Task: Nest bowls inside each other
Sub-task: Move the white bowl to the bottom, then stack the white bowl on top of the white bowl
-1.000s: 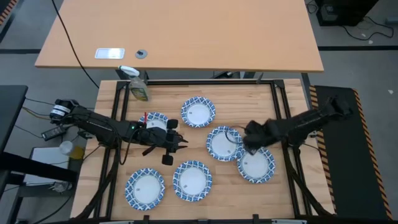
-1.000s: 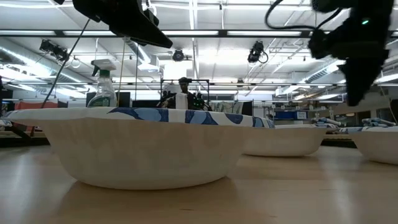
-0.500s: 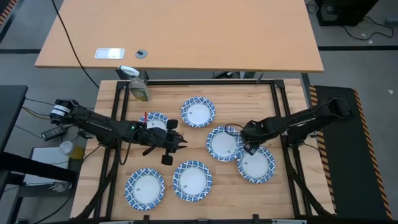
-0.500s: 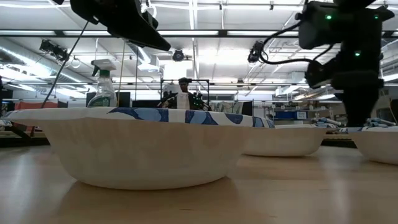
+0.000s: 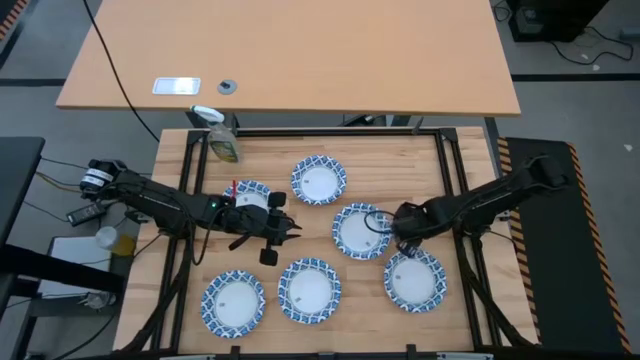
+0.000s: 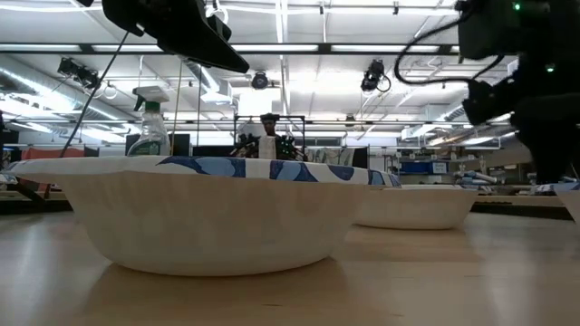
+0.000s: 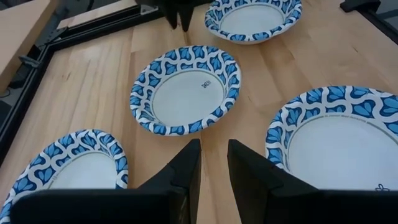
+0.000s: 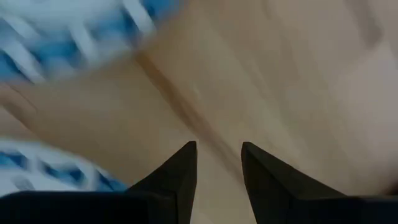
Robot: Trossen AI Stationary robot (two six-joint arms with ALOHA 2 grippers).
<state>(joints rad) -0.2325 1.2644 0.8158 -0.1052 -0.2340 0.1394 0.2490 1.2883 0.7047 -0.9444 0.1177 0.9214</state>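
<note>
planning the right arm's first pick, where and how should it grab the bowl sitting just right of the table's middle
Grip the rim. The bowl lies flat and shallow, its flared patterned edge the only pinchable part. Probably come from above on its right edge, where the right gripper hangs with fingers apart, one finger inside, one outside.

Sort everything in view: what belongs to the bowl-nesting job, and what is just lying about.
Job: six bowls, none nested: rear, left, middle, right, front, front-left; left gripper and right gripper, both empty.
Lying about: spray bottle; white card and small disc on the far desk.
</note>
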